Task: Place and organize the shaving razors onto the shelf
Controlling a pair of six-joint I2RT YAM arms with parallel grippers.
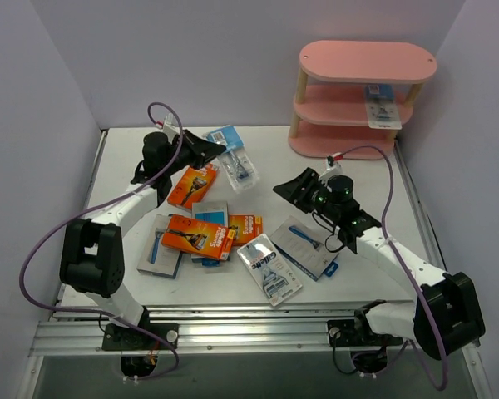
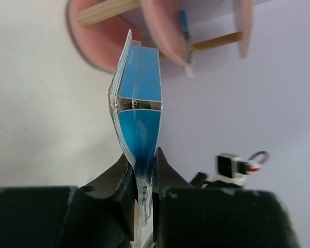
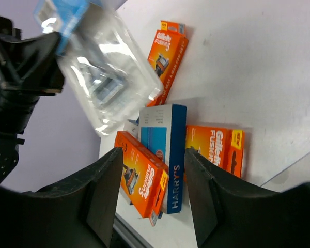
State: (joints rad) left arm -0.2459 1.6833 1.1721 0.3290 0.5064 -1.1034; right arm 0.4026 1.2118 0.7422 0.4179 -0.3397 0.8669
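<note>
Pinching left jaws, Gillette blister card (image 1: 235, 159) aloft.

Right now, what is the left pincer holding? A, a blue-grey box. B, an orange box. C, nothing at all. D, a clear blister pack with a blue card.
D: the left wrist view shows the left pincer clamped on the side edge of the blister pack, with its blue card standing up between the fingers.
</note>
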